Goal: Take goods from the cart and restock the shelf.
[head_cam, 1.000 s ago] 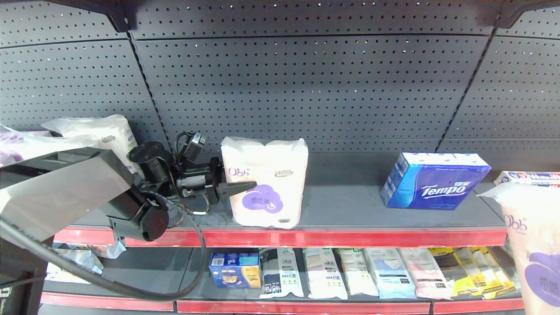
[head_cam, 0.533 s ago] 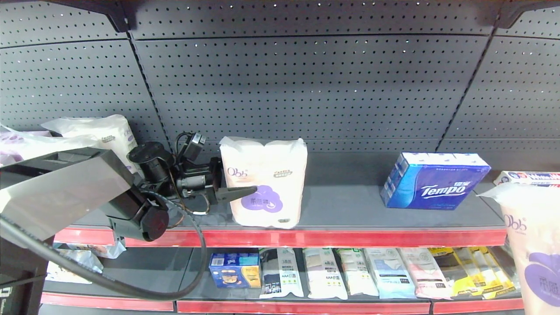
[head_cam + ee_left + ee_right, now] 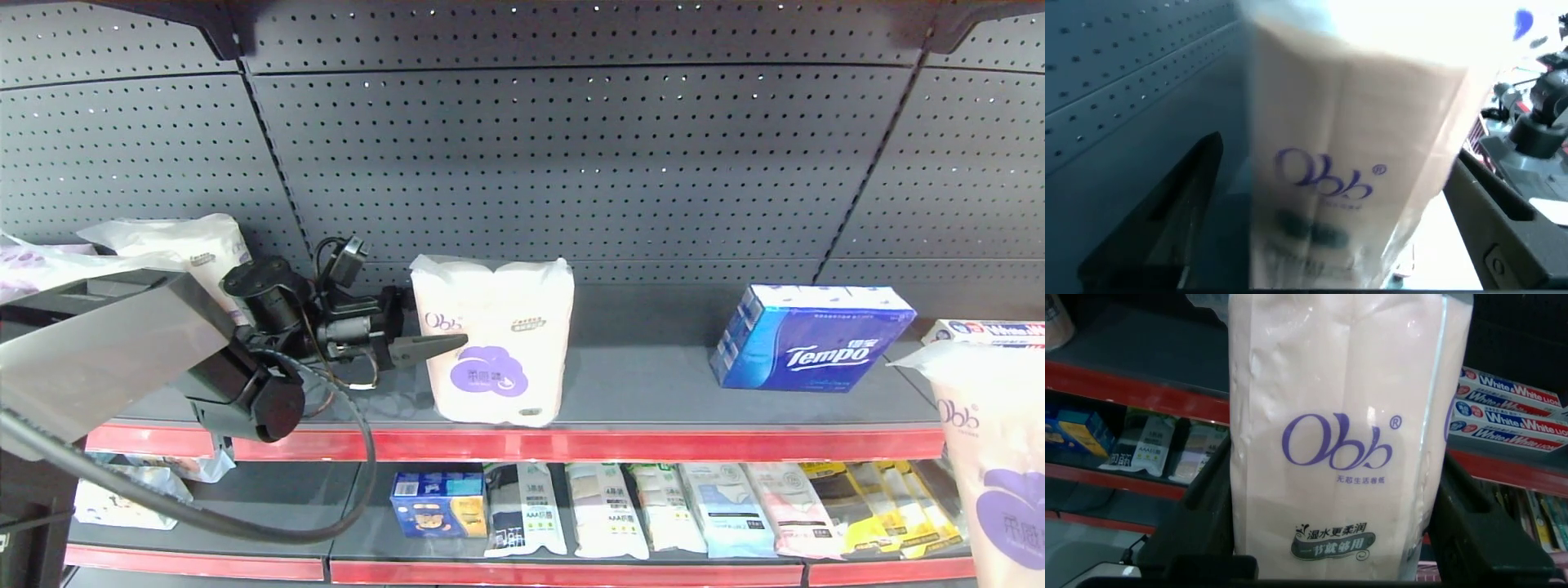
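Left jaws: spread wide, tips pointing along the shelf. One black pointed finger crosses the front face of a white plastic-wrapped pack of toilet rolls with a purple cloud mark. The left wrist view is blurred. This pack sits between the two fingers with a dark gap on one side, so the jaws are probably not gripping it. The pack stands upright near the front of a dark grey shelf with a red front edge.

Right jaws: closed on a second white plastic-wrapped pack of toilet rolls with the same purple print. A black finger presses each narrow side and the pack is upright. In the head view this held pack hangs out in front of the shelving, well apart from the left jaws.

Outward from the left jaws:
- Past the standing pack and well apart from it, a blue rectangular pack of tissues lies on the same shelf.
- Back along the left arm, away from the tips, more white plastic packs sit against the dark perforated back panel.
- Below the left jaws, on the lower shelf, is a small blue box. Beside it is a row of flat plastic packets, set side by side.

Outward from the right jaws:
- Behind the held pack, a flat white box with red and blue print rests on the upper shelf.
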You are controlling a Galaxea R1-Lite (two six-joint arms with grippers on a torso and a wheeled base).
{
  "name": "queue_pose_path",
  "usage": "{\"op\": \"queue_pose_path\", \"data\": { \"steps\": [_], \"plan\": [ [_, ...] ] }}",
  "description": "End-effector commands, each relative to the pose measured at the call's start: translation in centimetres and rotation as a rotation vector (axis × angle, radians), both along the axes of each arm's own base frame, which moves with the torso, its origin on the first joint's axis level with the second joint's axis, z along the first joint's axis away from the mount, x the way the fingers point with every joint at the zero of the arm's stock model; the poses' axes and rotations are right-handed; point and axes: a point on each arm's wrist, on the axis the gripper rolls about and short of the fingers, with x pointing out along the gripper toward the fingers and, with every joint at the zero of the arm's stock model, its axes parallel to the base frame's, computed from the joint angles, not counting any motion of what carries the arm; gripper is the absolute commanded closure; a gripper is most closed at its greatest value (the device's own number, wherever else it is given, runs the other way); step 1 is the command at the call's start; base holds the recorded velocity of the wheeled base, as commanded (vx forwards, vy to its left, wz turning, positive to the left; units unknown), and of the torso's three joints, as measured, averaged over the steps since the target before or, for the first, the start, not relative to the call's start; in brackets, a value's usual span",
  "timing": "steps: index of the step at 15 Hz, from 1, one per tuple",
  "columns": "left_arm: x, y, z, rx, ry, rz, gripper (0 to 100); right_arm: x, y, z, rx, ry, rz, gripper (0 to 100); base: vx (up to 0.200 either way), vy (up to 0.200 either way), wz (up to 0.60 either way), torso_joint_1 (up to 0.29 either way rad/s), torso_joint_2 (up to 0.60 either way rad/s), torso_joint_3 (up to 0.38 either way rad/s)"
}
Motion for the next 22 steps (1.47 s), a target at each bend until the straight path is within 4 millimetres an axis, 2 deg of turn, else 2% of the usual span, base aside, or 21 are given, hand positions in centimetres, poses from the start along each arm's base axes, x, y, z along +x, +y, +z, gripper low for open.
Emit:
{"op": "queue_pose_path", "data": {
  "steps": [1,11,16,22],
  "plan": [
    [0.0,0.4,0.5,-0.003,-0.007,0.008,0,0.1,0.0,0.0,0.001,0.005,0.000,100,0.000,0.000,0.00,0.000,0.00,0.000],
    [-0.7,1.0,3.0,-0.024,0.002,0.013,0,0.3,0.0,0.0,0.003,0.011,0.000,100,0.000,0.000,0.00,0.000,0.00,0.000],
    [-1.6,2.2,5.8,-0.048,0.005,0.029,0,0.9,-0.1,0.1,0.014,0.013,-0.001,100,0.000,0.000,0.00,0.000,0.00,0.000],
    [-2.7,3.0,8.2,-0.064,-0.004,0.036,0,1.7,-0.2,1.0,0.017,-0.004,0.001,100,0.000,0.000,0.00,0.000,0.00,0.000]
  ]
}}
